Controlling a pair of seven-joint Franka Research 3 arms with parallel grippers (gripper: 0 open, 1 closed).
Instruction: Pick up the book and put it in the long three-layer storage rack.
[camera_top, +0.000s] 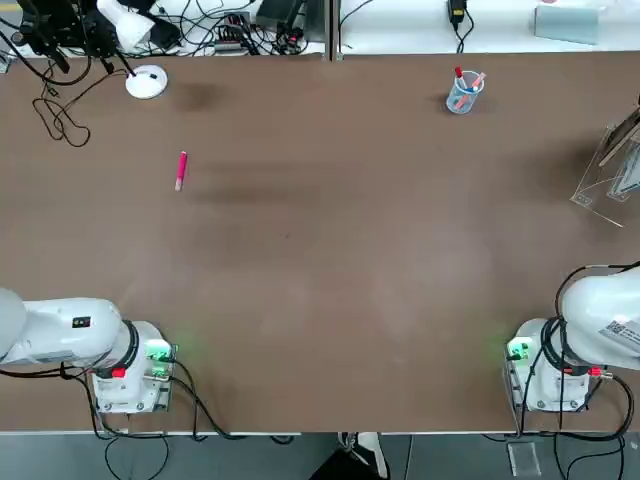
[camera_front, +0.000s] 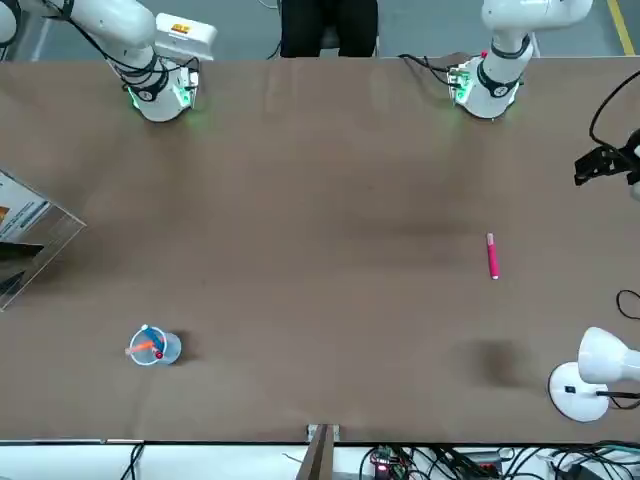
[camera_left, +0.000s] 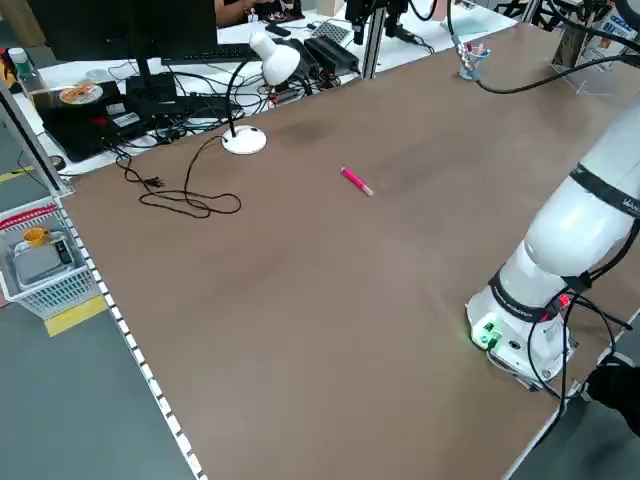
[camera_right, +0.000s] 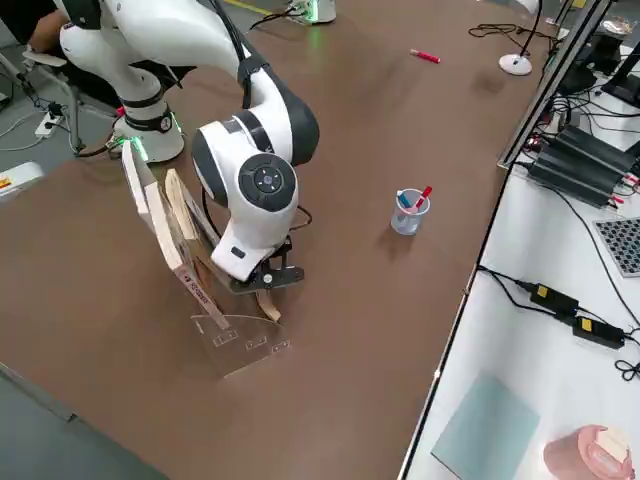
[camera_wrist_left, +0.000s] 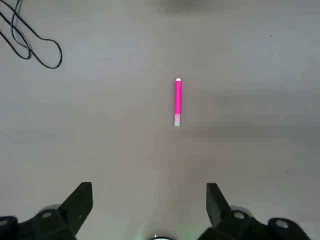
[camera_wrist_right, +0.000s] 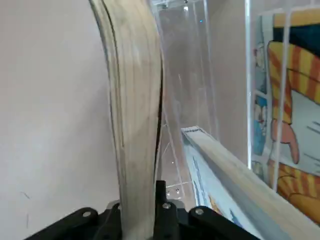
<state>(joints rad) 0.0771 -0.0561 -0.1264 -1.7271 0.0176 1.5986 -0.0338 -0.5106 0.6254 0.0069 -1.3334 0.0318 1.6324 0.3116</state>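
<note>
The book (camera_wrist_right: 135, 125) shows edge-on in the right wrist view, its pale page edge upright between my fingers. My right gripper (camera_wrist_right: 138, 216) is shut on it at the long three-layer storage rack (camera_right: 235, 345), which stands at the table's far right edge (camera_top: 610, 170). The book (camera_right: 187, 215) leans among the rack's clear slanted panels, beside another book with a colourful cover (camera_wrist_right: 285, 125). My left gripper (camera_wrist_left: 150, 197) hangs open and empty over the bare table, above its own side.
A pink pen (camera_top: 181, 170) lies on the left half of the table. A clear pen cup (camera_top: 464, 92) stands at the back right. A white desk lamp (camera_top: 146, 80) and a loose black cable (camera_top: 60, 115) sit at the back left.
</note>
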